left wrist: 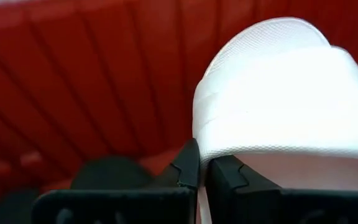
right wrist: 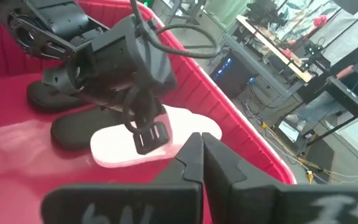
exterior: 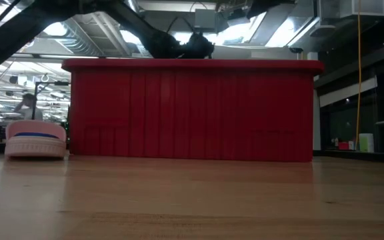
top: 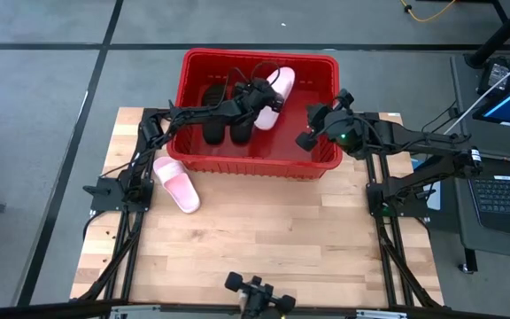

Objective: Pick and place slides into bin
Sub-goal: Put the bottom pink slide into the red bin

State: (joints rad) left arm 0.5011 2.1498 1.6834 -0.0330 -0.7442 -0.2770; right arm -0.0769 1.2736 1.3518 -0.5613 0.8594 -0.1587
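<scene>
Reaching over the left wall of the red bin, the left tool pinches a pale pink slide by its edge, and the slide lies against the far right part of the bin floor. Two black slides lie beside it inside the bin. The second pink slide rests on the counter just left of the bin. The right tool hovers over the bin's right end, fingers pressed together.

Two black slides and one pink in red bin (second pink outside)
</scene>
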